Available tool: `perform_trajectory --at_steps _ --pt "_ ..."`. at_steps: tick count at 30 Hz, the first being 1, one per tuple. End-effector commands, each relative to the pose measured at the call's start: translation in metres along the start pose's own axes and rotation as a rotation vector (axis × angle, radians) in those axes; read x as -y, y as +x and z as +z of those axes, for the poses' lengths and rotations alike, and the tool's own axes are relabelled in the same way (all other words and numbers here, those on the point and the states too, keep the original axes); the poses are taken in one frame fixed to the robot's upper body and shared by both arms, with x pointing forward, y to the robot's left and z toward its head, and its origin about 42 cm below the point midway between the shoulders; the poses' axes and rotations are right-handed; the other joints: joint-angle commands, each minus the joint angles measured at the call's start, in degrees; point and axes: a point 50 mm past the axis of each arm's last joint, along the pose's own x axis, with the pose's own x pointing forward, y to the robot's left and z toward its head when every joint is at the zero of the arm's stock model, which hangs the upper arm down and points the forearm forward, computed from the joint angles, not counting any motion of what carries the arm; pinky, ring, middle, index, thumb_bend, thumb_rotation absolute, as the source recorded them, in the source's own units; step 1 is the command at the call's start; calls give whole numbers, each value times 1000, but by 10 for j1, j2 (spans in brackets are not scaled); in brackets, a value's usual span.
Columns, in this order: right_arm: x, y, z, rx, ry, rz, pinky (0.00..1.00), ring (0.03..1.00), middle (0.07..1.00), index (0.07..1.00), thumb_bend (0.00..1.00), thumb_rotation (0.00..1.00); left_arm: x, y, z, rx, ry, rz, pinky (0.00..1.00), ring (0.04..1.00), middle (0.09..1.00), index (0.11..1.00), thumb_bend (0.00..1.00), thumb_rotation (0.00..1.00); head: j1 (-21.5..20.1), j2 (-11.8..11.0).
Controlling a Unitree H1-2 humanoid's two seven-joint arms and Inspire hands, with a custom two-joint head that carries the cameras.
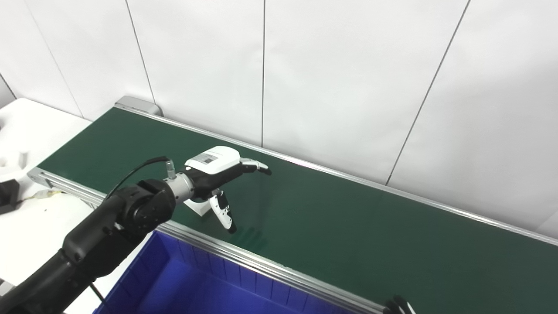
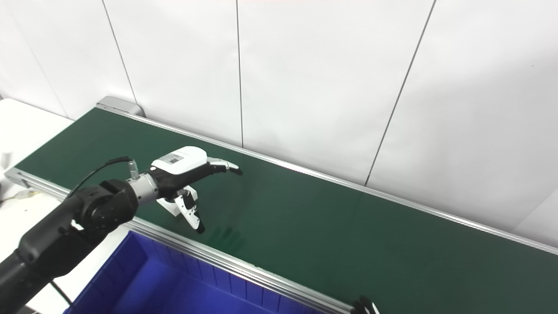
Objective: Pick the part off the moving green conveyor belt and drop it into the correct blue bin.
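Observation:
A small white part point(image 1: 197, 208) lies on the green conveyor belt point(image 1: 348, 226) near its front rail, mostly hidden under my left hand; it also shows in the right eye view point(image 2: 168, 206). My left hand point(image 1: 218, 168) hovers just above the part, open, with its fingers stretched out over the belt and its thumb pointing down beside the part. It holds nothing. Only the fingertips of my right hand point(image 1: 399, 305) show at the bottom edge. A blue bin point(image 1: 209, 257) stands below the belt's front rail.
A white table point(image 1: 39, 222) lies left of the belt, with a black object point(image 1: 8, 196) and a white moulded piece point(image 1: 13, 157) on it. A white panelled wall runs behind the belt.

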Motion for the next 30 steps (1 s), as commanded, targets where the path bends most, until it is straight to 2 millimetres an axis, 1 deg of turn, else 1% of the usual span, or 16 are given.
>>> perform_trajectory --at_steps 1,8,13,18,24,28,30 --pt "2 3 12 85 -10 0 837 881 895 928 792 464 -25 3 -6 8 99 38 727 832 881 851 881 0 -1 2" --pt "3 2 13 84 -3 -1 845 887 898 931 790 463 -23 10 -14 -23 207 3 724 828 878 841 904 0 0 2" --pt "2 1 13 85 -2 -2 847 884 895 932 784 463 -17 15 -33 -44 228 -22 726 826 888 849 905 0 0 5" --pt "3 0 13 86 -1 -1 843 886 899 934 777 460 -13 19 -46 -61 219 -32 698 801 888 863 914 0 1 7" --pt "2 -1 14 83 2 -2 856 888 900 938 783 458 -7 24 -60 -113 191 -52 728 829 884 858 921 0 -1 7" --pt "1 -1 14 87 3 -1 852 886 897 938 781 456 -1 29 -67 -161 167 -73 717 825 885 867 920 0 -1 8" --pt "1 -1 14 87 3 0 848 887 900 940 786 460 2 30 -70 -173 153 -82 741 834 889 868 921 0 0 7"
